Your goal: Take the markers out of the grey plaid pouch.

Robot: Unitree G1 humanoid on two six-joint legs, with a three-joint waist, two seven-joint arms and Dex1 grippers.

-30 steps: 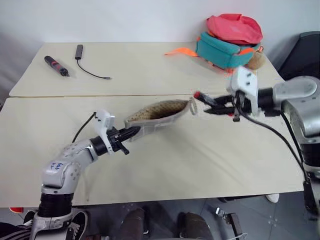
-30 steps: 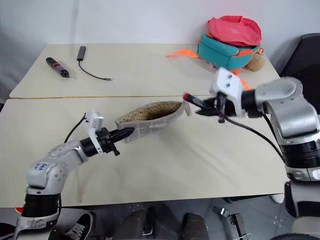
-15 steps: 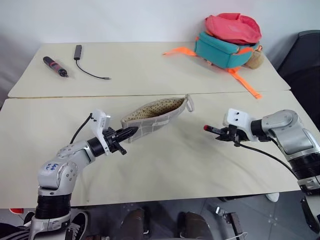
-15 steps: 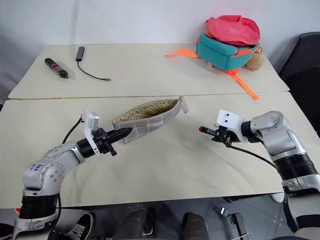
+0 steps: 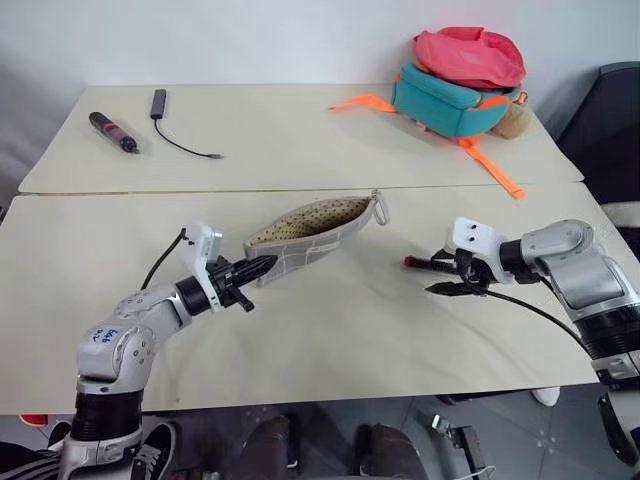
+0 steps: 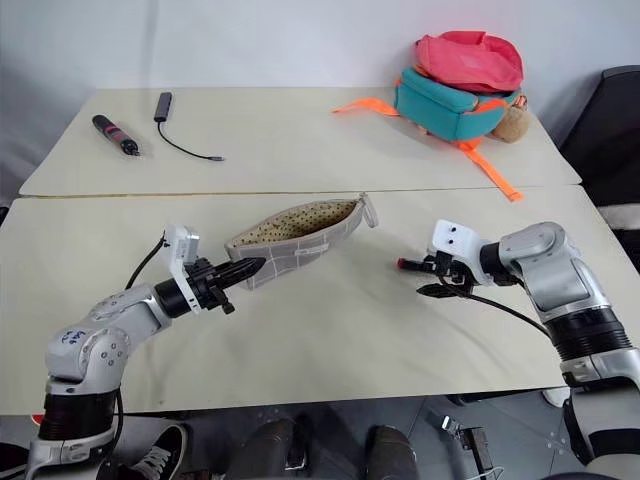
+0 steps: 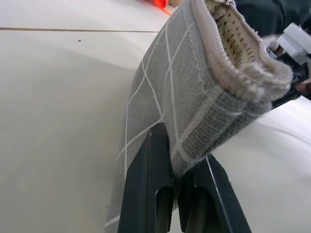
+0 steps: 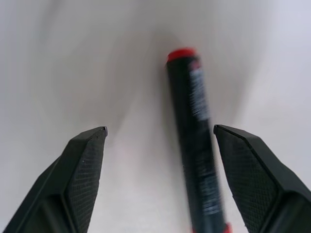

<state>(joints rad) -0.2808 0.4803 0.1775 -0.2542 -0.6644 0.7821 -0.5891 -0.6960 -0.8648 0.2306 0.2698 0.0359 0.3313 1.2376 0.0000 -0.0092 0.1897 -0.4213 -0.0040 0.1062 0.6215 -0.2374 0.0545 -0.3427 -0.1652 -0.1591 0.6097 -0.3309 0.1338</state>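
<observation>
Dark marker (image 8: 194, 141) with red tip lying between the spread fingers (image 8: 82, 174) of the right gripper (image 8: 160, 131), nearer one finger, touching neither, over pale table surface (image 8: 73, 63).

Bright, even indoor light — soft shadows on the table (image 5: 330, 330). Up close, the marker (image 8: 194, 145) is blurred — the pouch (image 7: 194, 97) sharper.

Left claw (image 5: 262, 265) clamped, right claw (image 5: 420, 276) spread
</observation>
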